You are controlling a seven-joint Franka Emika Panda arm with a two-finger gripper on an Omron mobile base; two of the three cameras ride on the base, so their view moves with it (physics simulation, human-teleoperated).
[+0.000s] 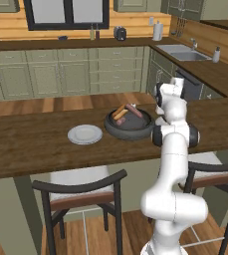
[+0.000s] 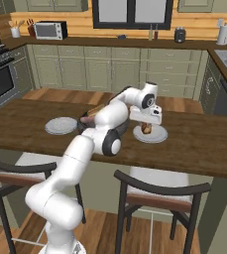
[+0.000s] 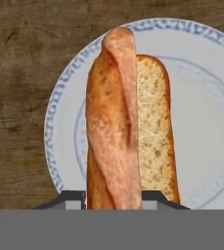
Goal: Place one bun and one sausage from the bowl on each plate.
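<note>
No text, label, brand, number or sign can be read anywhere in these views. The plate (image 3: 201,146) carries a blue patterned band around its rim, but it forms no letters. The small appliances and bottles on the far kitchen counter (image 1: 75,44) are too small and blurred to show any writing.

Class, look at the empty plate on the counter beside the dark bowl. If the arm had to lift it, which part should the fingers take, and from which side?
Take the plate by its raised rim, coming down from above on the side away from the bowl. It lies flat on the counter, so only the rim offers a hold, and the bowl stands close by on the other side.
</note>
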